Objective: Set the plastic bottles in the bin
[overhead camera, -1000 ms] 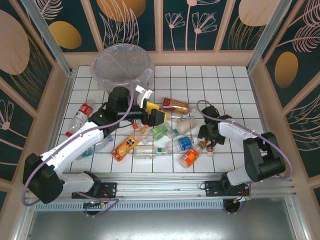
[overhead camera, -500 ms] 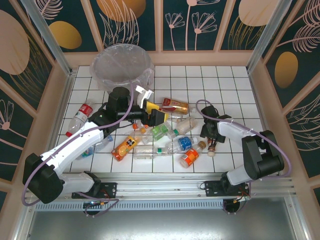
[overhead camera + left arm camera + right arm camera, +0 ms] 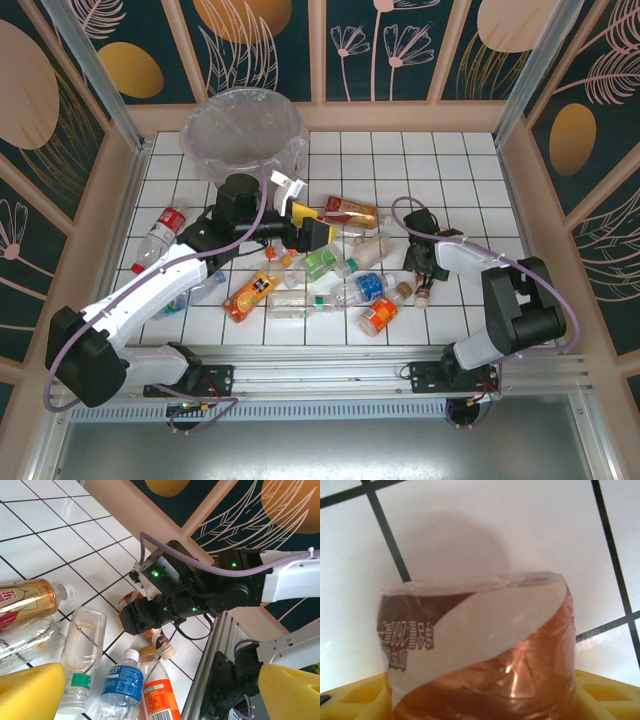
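Note:
Several plastic bottles lie in a heap mid-table: an orange-label one (image 3: 250, 293), a blue-label one (image 3: 365, 288), a green-label one (image 3: 322, 262) and a red-label one (image 3: 165, 232) off to the left. The bin (image 3: 243, 130), with its clear bag, stands at the back left. My left gripper (image 3: 312, 228) hovers open above the heap, its yellow pads (image 3: 30, 687) wide apart and nothing between them. My right gripper (image 3: 425, 268) is down on a brown-label bottle (image 3: 480, 650) lying on the tiles. That bottle sits between its yellow pads (image 3: 605, 695), which press against both sides.
Wooden walls and metal posts ring the tiled table (image 3: 480, 170). A red-and-gold bottle (image 3: 350, 210) lies just beyond the left gripper. The orange-label bottle (image 3: 160, 695) and the blue-label one (image 3: 120, 685) lie right next to the brown-label bottle (image 3: 162, 640). The arm bases sit along the near rail.
The right gripper's jaws have closed in on the brown-label bottle, and its wrist has shifted slightly. The left arm and the other bottles have not moved.

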### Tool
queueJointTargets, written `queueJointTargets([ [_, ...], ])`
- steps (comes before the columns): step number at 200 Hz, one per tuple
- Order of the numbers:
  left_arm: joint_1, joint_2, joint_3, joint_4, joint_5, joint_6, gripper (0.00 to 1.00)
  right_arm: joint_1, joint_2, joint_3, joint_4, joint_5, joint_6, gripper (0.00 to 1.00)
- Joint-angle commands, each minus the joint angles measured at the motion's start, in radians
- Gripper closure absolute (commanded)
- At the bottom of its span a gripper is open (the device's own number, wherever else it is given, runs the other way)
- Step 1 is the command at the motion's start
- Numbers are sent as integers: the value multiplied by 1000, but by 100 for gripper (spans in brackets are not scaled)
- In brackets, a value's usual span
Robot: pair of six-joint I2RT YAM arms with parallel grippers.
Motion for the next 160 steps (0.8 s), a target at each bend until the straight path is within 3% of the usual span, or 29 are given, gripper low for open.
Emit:
queueJointTargets([
  [1, -4, -24, -14, 28, -3, -6, 1, -25, 28, 27, 38, 26, -29, 36],
  [16, -4, -20, -11, 27, 0, -5, 2, -29, 37, 42, 46, 30, -37, 34],
  [67, -6, -26, -19, 32, 1, -5, 2, -3, -2, 21, 18, -10, -6, 18],
  [160, -5, -32, -19, 33, 6, -12, 1, 75, -69, -33, -60, -11, 77, 22],
])
